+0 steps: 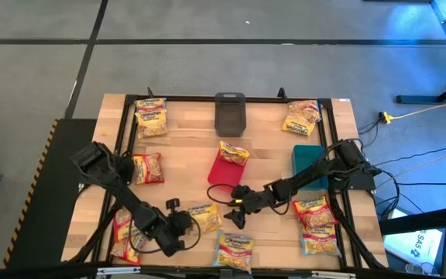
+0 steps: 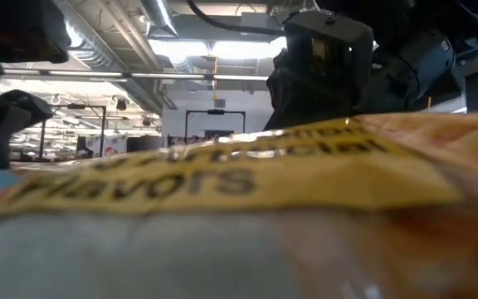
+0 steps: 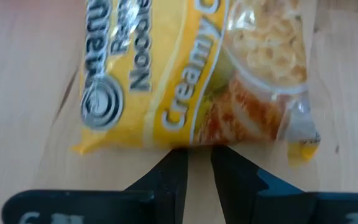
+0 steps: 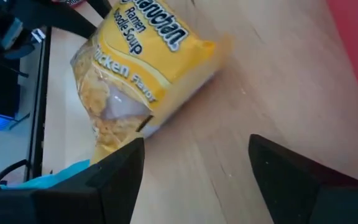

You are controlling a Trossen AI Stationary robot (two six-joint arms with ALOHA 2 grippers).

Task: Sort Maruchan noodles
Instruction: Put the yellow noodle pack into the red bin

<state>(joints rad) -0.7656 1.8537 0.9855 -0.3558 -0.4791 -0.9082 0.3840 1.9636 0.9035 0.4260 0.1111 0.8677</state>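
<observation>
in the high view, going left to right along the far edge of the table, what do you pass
noodle packet at the far left → grey bin → noodle packet at the far right

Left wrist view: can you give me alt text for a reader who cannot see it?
A yellow Maruchan Creamy Chicken noodle packet lies on the wooden table, its near edge right at the tips of the left gripper. The two dark fingers stand close together with a narrow gap between them; whether they pinch the packet's edge cannot be told.
</observation>
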